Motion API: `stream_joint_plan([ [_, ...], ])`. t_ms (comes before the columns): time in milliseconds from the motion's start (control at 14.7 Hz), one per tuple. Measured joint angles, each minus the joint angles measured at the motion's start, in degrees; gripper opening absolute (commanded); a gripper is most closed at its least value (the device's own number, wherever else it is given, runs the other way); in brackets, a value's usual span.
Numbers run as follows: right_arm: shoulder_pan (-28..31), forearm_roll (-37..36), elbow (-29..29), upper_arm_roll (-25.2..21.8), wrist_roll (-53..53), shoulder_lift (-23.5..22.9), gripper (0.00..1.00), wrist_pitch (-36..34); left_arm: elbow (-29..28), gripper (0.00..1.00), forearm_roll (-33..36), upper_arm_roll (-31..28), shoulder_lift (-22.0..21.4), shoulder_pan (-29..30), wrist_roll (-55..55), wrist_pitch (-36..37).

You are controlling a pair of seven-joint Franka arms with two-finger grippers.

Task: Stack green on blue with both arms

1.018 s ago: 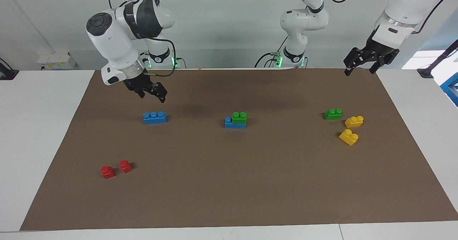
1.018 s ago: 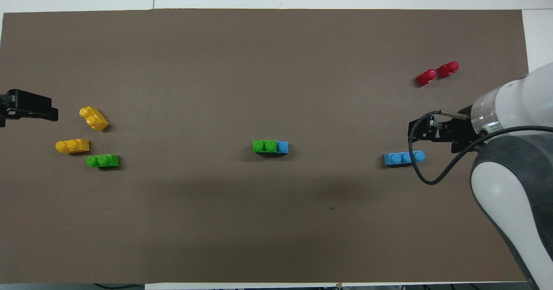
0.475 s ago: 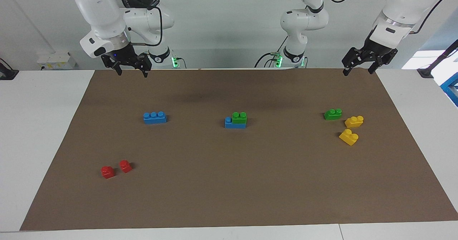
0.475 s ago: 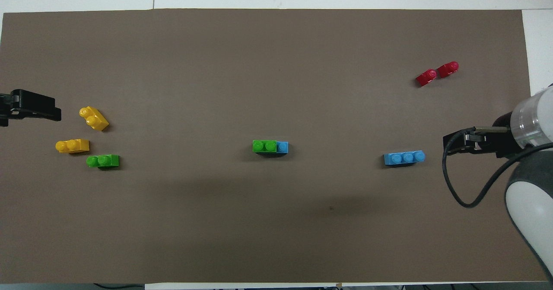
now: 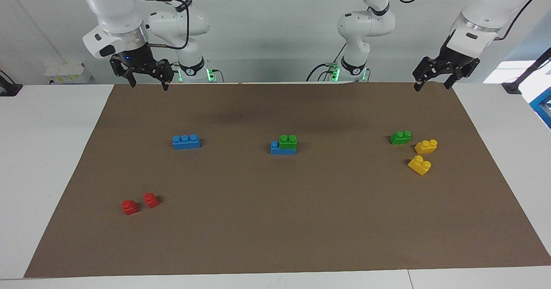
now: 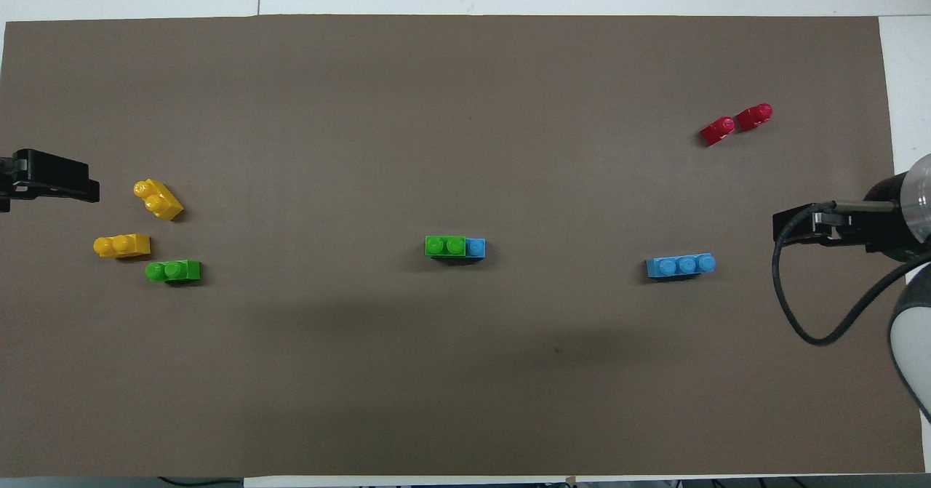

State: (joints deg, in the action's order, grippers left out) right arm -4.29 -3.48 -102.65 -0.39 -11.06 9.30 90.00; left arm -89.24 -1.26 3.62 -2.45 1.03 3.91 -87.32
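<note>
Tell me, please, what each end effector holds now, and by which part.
Nothing is held. The left end effector and the right end effector are both open and empty, raised above the mat's edge.

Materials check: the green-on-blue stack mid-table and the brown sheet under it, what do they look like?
Green two-stud brick and blue three-stud brick: moulded plastic, by the saturated colour and rounded studs, slightly glossy. Brown table sheet: matte, no glare, probably paper or card; fabric cannot be ruled out.
</note>
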Motion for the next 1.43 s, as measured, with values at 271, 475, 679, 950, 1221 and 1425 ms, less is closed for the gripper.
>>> stream_joint_plan([
  [271, 2.68, 1.83, 0.0, -0.08, 0.04, -0.03, 0.97, 0.7, 0.0, 1.0, 0.0, 0.04, 0.0, 0.0, 0.02, -0.23],
  [475, 2.67, 2.02, 0.0, 0.08, 0.04, -0.25, 0.97, 0.72, 0.0, 1.0, 0.0, 0.08, 0.0, 0.0, 0.02, -0.32],
  [679, 2.8, 2.02, 0.08, 0.0, 0.04, -0.54, 0.96, 0.72, 0.0, 1.0, 0.0, 0.11, -0.01, 0.0, 0.02, -0.39],
  [950, 3.01, 2.02, 0.88, 0.0, 0.04, -1.07, 0.96, 0.69, 0.0, 1.0, 0.0, 0.22, -0.01, 0.0, 0.03, -0.42],
  [1221, 3.01, 2.03, 3.22, 0.02, 0.04, -2.8, 0.96, -1.41, 0.0, 1.0, 0.0, 0.24, -0.01, 0.0, 0.04, -0.43],
  [1425, 3.01, 2.04, 4.73, 0.12, 0.04, -4.21, 0.96, -2.21, 0.0, 1.0, 0.0, 0.28, -0.01, 0.0, 0.04, -0.44],
])
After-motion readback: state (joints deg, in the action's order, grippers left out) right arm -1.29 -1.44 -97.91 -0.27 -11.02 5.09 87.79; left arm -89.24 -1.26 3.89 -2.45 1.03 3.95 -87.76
